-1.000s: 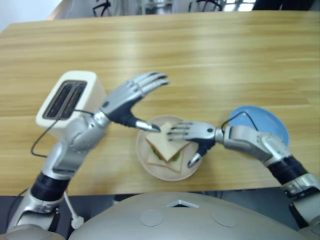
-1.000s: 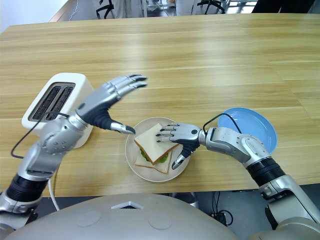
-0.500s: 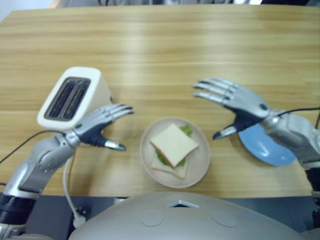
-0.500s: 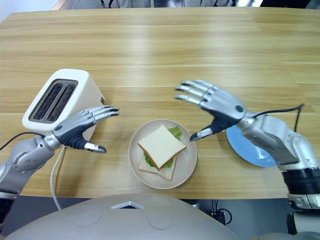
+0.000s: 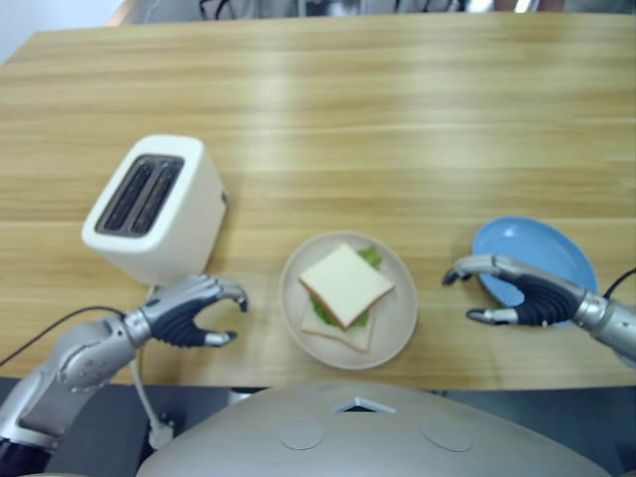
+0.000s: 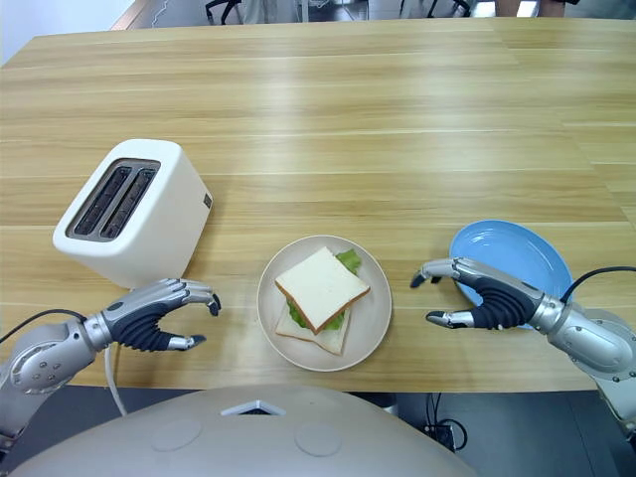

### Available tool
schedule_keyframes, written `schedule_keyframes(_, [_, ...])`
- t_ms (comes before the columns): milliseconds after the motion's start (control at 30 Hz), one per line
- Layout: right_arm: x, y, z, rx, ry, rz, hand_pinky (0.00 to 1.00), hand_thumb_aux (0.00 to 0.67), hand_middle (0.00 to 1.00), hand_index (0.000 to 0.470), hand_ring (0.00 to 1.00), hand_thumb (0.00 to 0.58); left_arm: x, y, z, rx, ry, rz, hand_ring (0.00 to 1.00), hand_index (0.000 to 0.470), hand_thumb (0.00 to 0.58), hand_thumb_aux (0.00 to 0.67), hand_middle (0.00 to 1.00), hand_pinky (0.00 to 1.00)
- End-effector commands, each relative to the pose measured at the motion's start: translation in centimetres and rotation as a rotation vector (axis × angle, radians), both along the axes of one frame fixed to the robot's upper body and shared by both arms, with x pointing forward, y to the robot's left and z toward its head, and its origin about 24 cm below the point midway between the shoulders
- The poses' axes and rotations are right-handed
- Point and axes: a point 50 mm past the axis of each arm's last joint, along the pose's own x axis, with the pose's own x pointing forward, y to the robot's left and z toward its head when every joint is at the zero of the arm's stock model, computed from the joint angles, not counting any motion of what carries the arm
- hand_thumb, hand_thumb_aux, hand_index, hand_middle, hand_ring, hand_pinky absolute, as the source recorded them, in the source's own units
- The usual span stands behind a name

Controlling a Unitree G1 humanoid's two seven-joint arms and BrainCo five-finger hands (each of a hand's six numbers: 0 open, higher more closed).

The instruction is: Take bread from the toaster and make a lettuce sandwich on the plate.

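A sandwich (image 6: 321,288) of two white bread slices with green lettuce (image 6: 349,262) peeking out at the far side lies on the beige plate (image 6: 378,323) near the table's front edge. The white toaster (image 6: 129,214) stands to the left, both of its slots dark and empty. My left hand (image 6: 149,320) hovers low at the front edge, just in front of the toaster and left of the plate, fingers loosely bent, holding nothing. My right hand (image 6: 487,298) is right of the plate, at the near-left rim of a blue plate (image 6: 517,253), also loosely bent and empty.
The toaster's white cord (image 6: 109,383) hangs over the front edge at the left. The wooden table (image 6: 328,109) stretches wide and bare behind the plates. Chair legs stand beyond the far edge.
Both hands have drawn back from the sandwich, outward, the left one down and the right one up, and their fingers have gone from spread flat to loosely bent. The sandwich stays on the plate.
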Motion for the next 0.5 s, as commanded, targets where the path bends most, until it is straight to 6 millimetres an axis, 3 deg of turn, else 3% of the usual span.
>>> schedule_keyframes(33, [-0.5, 1.4, -1.5, -0.036, 0.111, 0.083, 1.0, 0.67, 1.0, 0.46, 1.0, 0.58, -0.7, -1.4, -2.5, 0.014, 0.085, -0.05, 1.0, 0.46, 0.58, 0.67, 1.0, 1.0])
schedule_keyframes(267, [-1.7, 3.2, -3.6, -0.064, 0.259, 0.21, 1.0, 0.67, 1.0, 0.46, 1.0, 0.58, -1.9, -3.0, -5.3, 0.035, 0.183, -0.143, 1.0, 0.46, 0.58, 0.67, 1.0, 1.0])
schedule_keyframes(500, [-3.3, 4.4, -5.7, -0.089, 0.395, 0.3, 1.0, 0.67, 1.0, 0.46, 1.0, 0.58, -3.1, -4.0, -6.2, 0.009, 0.266, -0.227, 1.0, 0.46, 0.58, 0.67, 1.0, 1.0])
